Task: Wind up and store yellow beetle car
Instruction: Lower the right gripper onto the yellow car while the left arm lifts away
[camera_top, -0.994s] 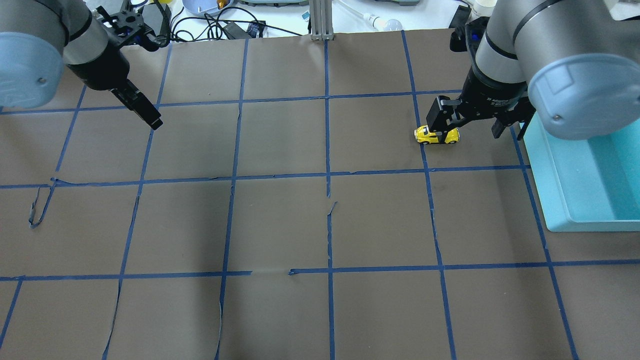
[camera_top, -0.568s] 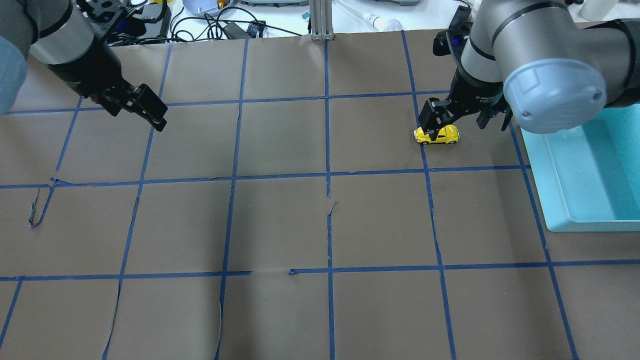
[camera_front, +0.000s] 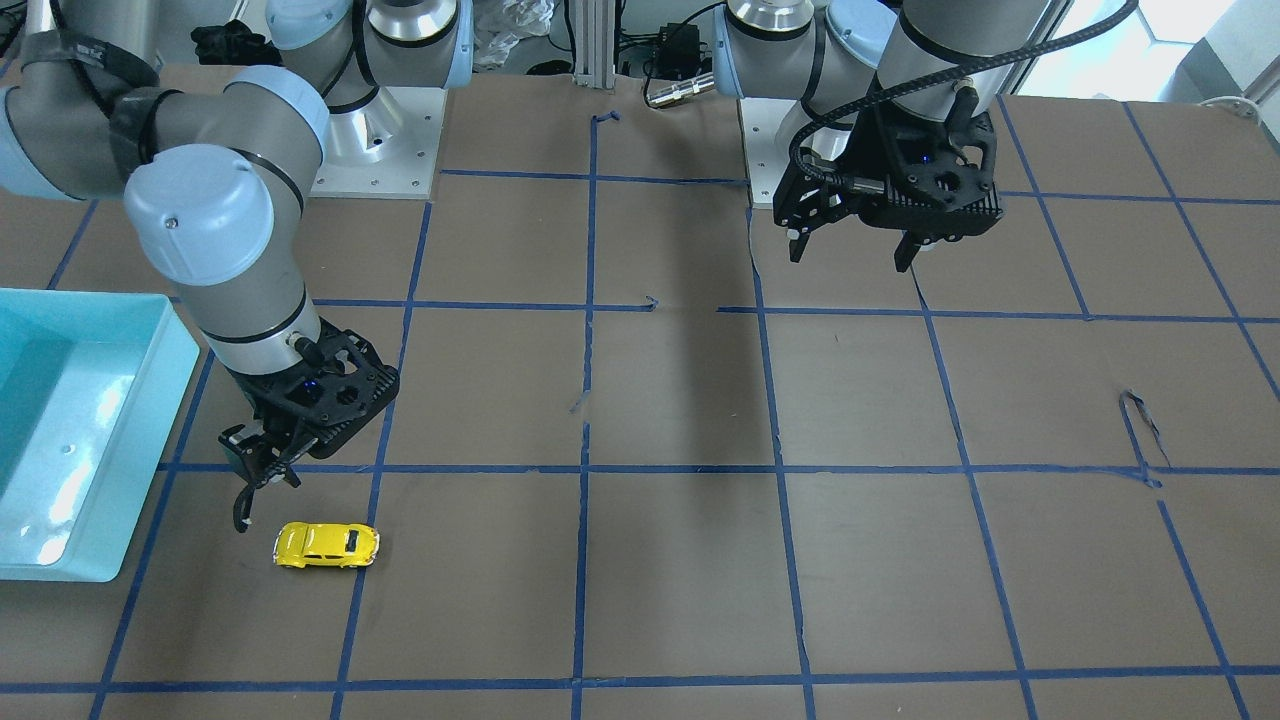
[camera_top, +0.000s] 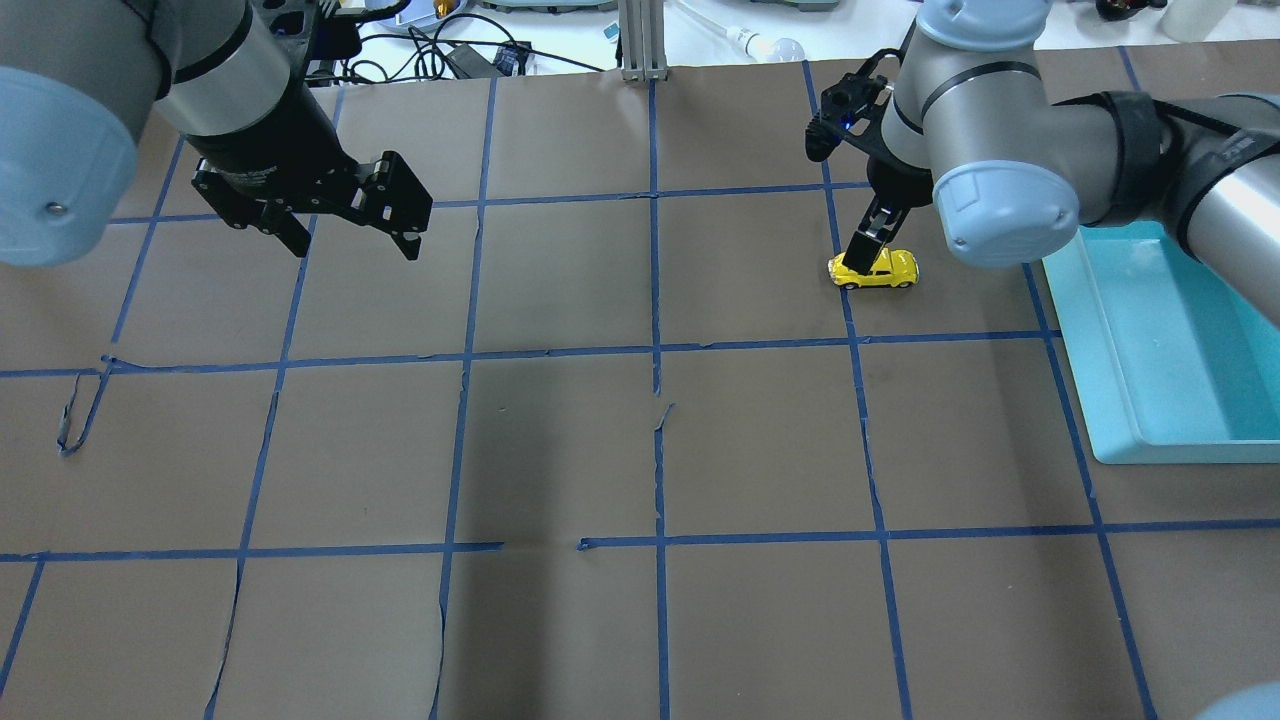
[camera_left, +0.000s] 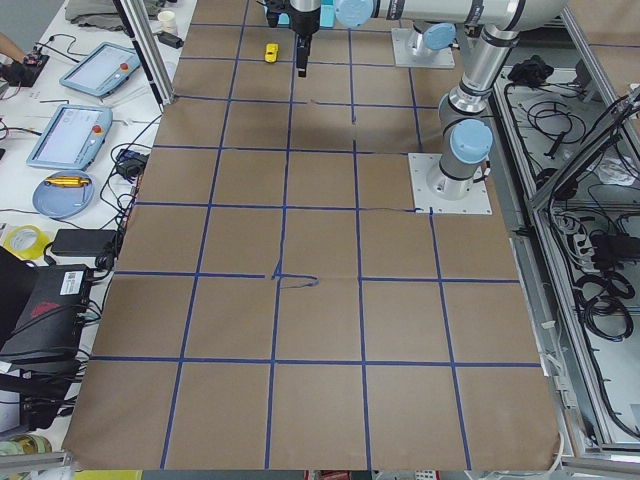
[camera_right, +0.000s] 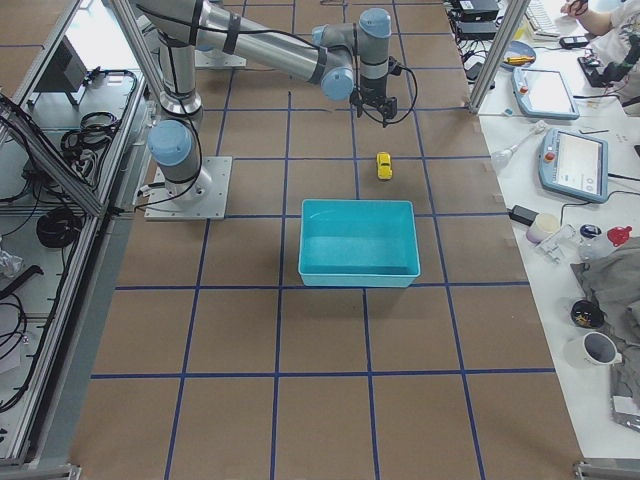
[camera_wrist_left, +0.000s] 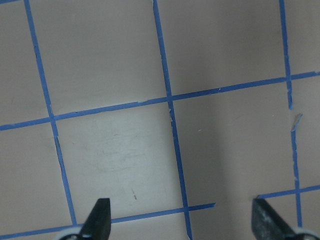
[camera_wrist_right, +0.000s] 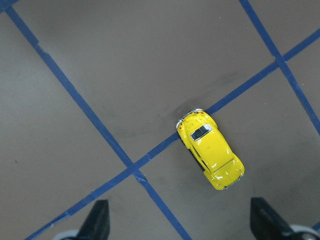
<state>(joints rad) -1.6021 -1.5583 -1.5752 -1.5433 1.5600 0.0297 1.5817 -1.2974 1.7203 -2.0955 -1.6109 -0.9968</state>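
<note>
The yellow beetle car (camera_top: 873, 271) stands on its wheels on the brown table, on a blue tape line just left of the teal bin (camera_top: 1100, 330). It also shows in the front view (camera_front: 326, 545) and the right wrist view (camera_wrist_right: 212, 156). My right gripper (camera_front: 260, 485) is open and empty, hovering above the car and slightly to the robot's side of it. In its wrist view the jaws stand wide apart with the car ahead of them. My left gripper (camera_top: 355, 245) is open and empty above bare table at far left, seen too in its wrist view (camera_wrist_left: 182, 220).
The teal bin (camera_front: 170, 420) lies at the table's right edge with nothing showing in it. An aluminium post (camera_top: 640, 40) stands at the far edge, with cables and devices behind it. Blue tape lines cross the brown paper, torn in places (camera_top: 75, 415).
The right wrist has turned above the car, which has stayed put. The left arm has swung rightwards and turned, so both of its open fingers now show.
</note>
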